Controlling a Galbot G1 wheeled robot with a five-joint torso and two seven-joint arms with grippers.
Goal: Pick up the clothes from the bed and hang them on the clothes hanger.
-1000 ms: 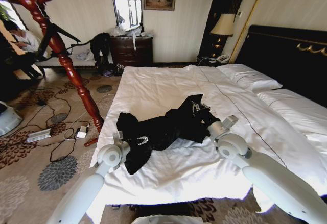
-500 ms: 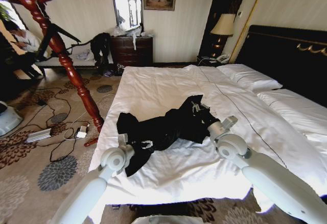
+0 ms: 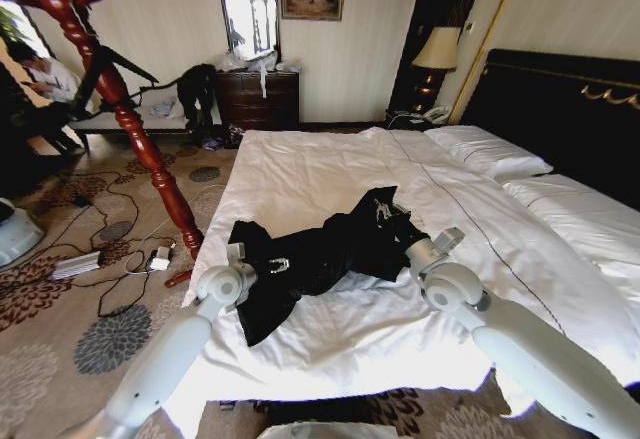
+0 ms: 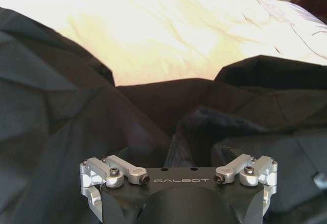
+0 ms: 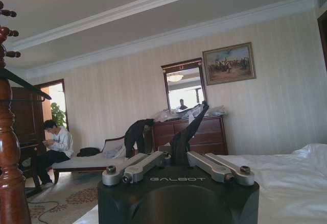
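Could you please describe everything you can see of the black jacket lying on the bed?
The black jacket is a crumpled, slightly shiny garment that looks like thin synthetic fabric. It lies spread across the near part of the white bed, with one end draping toward the bed's edge near the coat stand. The left gripper is open just above its folds, and the right gripper pinches a raised peak of cloth at the other end.

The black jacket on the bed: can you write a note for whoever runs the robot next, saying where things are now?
Left gripper: open just above the black jacket at its near sleeve end.
Right gripper: shut on the jacket's far end, fabric pinched between its fingers.
Jacket lies on the bed, with only its far end lifted.
Clothes hanger stands by the bed's left side, with nothing yet hung from this job.
Left to do: lift, carry, hang.
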